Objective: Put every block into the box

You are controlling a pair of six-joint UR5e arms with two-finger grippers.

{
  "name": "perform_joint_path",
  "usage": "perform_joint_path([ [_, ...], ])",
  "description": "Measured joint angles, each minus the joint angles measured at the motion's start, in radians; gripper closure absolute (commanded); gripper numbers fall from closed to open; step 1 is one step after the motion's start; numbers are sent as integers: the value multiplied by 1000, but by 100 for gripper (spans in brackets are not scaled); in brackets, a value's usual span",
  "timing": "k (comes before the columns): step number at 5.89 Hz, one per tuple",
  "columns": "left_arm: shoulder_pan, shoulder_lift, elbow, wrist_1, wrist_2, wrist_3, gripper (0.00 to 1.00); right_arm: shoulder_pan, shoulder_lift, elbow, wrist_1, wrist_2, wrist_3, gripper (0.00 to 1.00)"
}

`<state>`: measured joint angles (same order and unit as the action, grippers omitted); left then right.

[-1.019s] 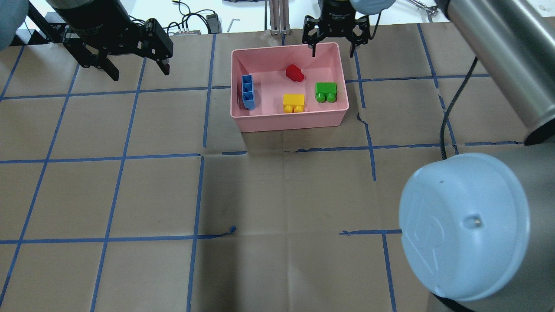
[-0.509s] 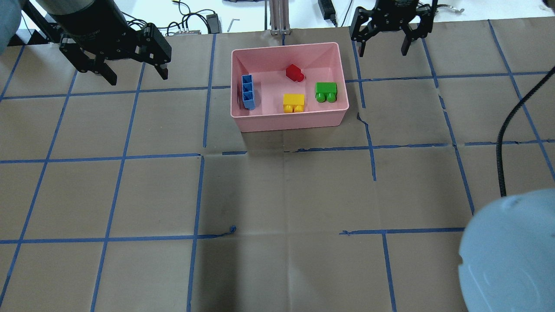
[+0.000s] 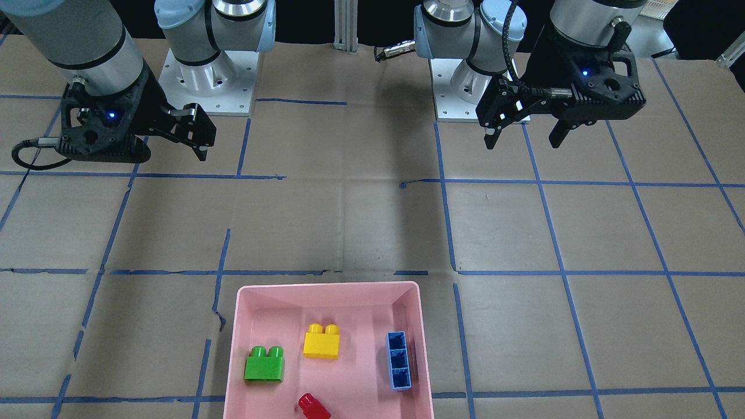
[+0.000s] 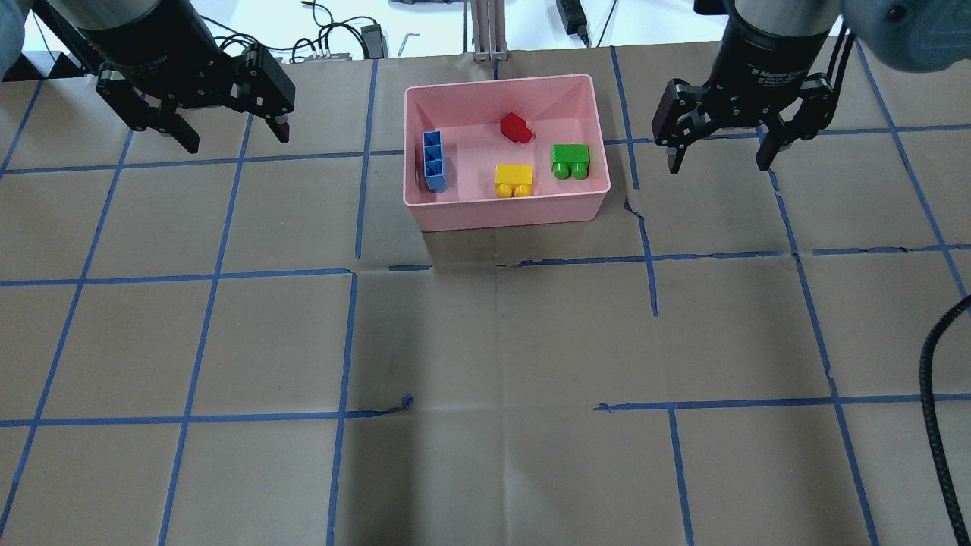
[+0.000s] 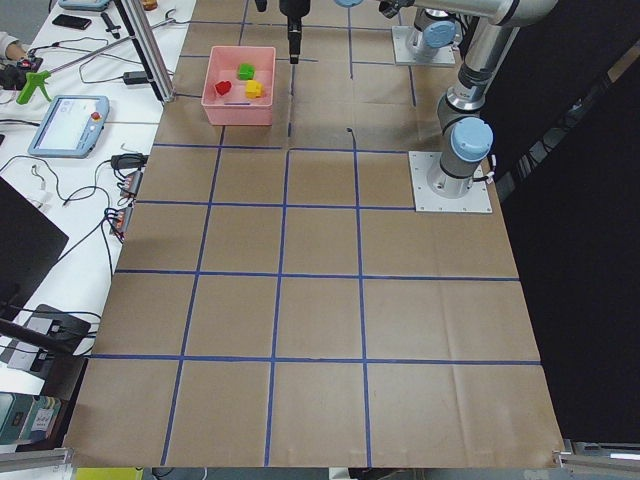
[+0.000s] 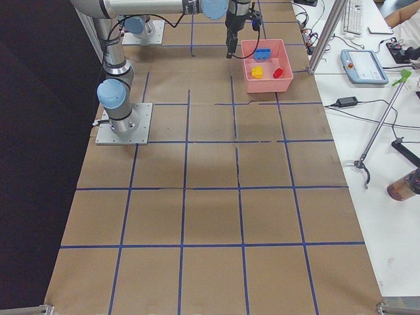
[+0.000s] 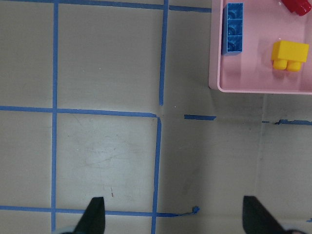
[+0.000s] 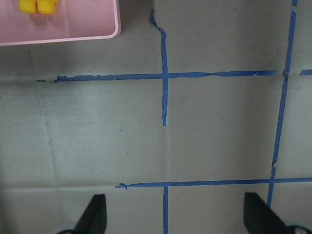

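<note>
The pink box [image 4: 504,214] stands at the far middle of the table. In it lie the long blue block [image 4: 432,161] by the left wall, the red block [image 4: 516,127], the yellow block [image 4: 513,180] and the green block [image 4: 570,161]. My left gripper [image 4: 235,136] is open and empty, above the table left of the box. My right gripper [image 4: 718,163] is open and empty, right of the box. The left wrist view shows the box corner [image 7: 219,85] with the blue block [image 7: 233,28] and yellow block [image 7: 289,55]. The right wrist view shows the box corner [image 8: 73,36].
Brown paper with a blue tape grid covers the table. An aluminium post [image 4: 485,30] and cables [image 4: 334,34] sit just beyond the far edge behind the box. A black cable [image 4: 937,425] hangs at the near right.
My right gripper has moved from over the box's far edge to the right and nearer, now beside the box. My left gripper has barely moved. The blocks have not moved.
</note>
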<state>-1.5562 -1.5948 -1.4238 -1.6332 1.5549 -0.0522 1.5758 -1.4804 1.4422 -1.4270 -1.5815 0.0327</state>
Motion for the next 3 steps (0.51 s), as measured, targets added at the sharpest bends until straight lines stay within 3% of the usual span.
perform_joint_path([
  [3, 4, 5, -1, 0, 1, 0, 0, 1, 3, -17, 2, -9, 18, 0],
])
